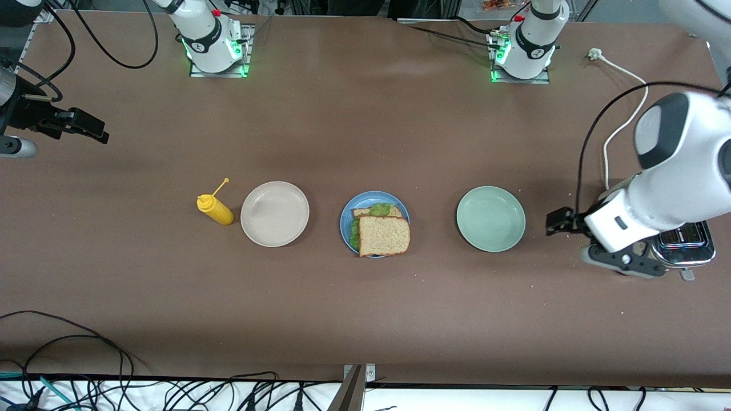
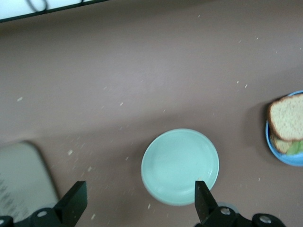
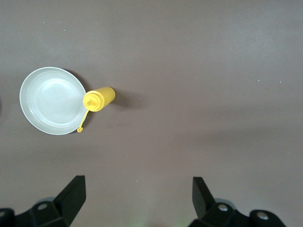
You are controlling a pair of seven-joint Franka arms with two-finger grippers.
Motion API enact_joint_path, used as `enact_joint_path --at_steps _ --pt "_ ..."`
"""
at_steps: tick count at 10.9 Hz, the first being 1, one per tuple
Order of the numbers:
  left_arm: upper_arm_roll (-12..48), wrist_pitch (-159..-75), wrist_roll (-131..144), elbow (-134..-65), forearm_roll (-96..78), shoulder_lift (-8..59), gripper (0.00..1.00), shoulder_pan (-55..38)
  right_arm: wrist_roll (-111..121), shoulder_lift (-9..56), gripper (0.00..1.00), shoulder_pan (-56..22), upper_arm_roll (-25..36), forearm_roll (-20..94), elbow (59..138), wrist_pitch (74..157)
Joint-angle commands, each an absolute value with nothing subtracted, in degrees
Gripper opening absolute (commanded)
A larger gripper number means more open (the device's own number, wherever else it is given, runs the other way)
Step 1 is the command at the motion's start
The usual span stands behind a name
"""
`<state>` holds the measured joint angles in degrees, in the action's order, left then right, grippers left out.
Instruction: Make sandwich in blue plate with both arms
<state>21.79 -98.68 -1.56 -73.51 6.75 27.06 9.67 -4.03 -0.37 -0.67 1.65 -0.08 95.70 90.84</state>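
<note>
The sandwich point(image 1: 380, 230) — two squarish brown wholegrain slices with a crinkled green lettuce leaf showing between them — is sitting in the round matte blue plate point(image 1: 346, 220) in the middle of the brown table point(image 1: 365, 319). The top slice is lying skewed, its corner hanging out over the plate's rim on the side nearer the front camera. That is the weak spot: any nudge to the plate, or an arm sweeping low across it, looks likely to slide that slice off onto the table.

The left gripper point(image 2: 139, 201) is hanging with its fingers spread wide and nothing between them, over the table beside the round pale green plate point(image 1: 490, 218), toward the left arm's end. Just beside it a shiny metal toaster point(image 1: 685, 242) is sitting under the arm, and a white cable point(image 1: 622, 123) is trailing across the table there — if this arm is swinging carelessly, I'd worry about it snagging the cable or knocking the toaster.

The right gripper point(image 3: 137, 198) is also gaping empty, held high over the right arm's end of the table. Below it a yellow plastic squeeze bottle point(image 1: 215, 209) is standing right next to the round beige plate point(image 1: 274, 213) — tall and narrow, it would tip easily if that arm were dropping in too low.
</note>
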Motion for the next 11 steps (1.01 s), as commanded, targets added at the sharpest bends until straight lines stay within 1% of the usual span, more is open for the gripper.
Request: enact_joint_path --at_steps 1,3,5,7,8,9,10,11 --pt "21.36 -91.5 -1.85 -72.95 9.49 21.02 1.0 11.07 -4.39 -0.09 1.0 -0.35 1.23 -0.44 94.66 90.26" --pt "21.36 -91.23 -1.76 -72.95 11.07 18.03 1.0 12.3 -4.39 -0.17 1.0 -0.35 1.23 -0.44 94.66 90.35" --pt "21.36 -86.16 -1.67 -72.95 11.69 15.4 1.0 13.79 -4.39 -0.09 1.0 -0.44 1.23 -0.44 94.66 90.26" --pt "21.36 -82.55 -1.15 -73.91 11.87 10.31 1.0 15.64 -4.39 -0.09 1.0 -0.35 1.23 -0.44 94.66 90.26" --pt "21.62 -80.01 -0.36 -75.13 10.91 8.11 1.0 17.04 -4.39 -0.09 1.0 -0.35 1.23 -0.44 94.66 90.26" --pt "21.53 -79.89 1.48 -77.5 8.9 6.52 1.0 17.66 -4.39 -0.09 1.0 -0.35 1.23 -0.44 94.57 90.18" --pt "21.71 -80.76 2.28 -79.78 7.57 5.72 1.0 18.97 -4.39 -0.09 1.0 -0.35 1.23 -0.44 94.57 90.18" --pt "21.8 -83.99 3.07 -83.63 6.78 3.89 1.0 19.25 -4.39 -0.09 1.0 -0.35 1.23 -0.44 94.66 90.18"
